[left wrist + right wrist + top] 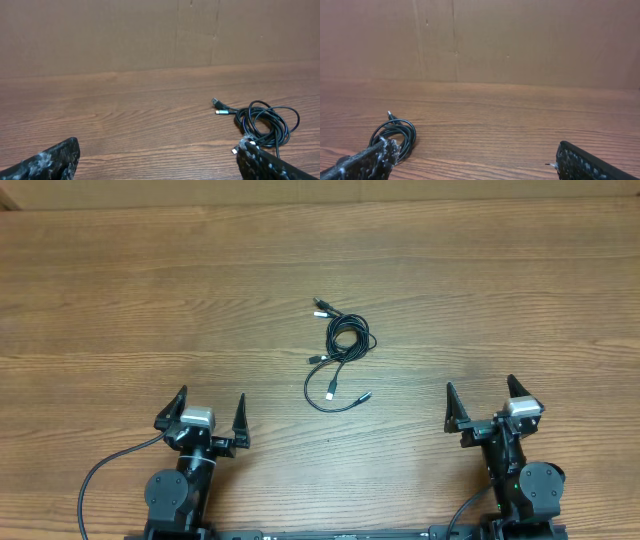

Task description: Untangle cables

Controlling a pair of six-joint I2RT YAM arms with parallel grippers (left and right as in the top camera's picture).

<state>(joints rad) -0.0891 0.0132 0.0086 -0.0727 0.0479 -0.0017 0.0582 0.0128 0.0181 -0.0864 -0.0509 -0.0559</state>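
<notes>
Overhead, on the wooden table (120, 300), the left gripper (212, 395) and right gripper (480, 383) both stood wide open at the near edge, holding nothing. The cables (348, 353) (one loose coil, plugs trailing) lay mid-table, farther out between the two and well apart from either.

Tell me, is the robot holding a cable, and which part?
Nothing is held. The left gripper and right gripper are both open and empty, and the cables lie on the table apart from them.
</notes>
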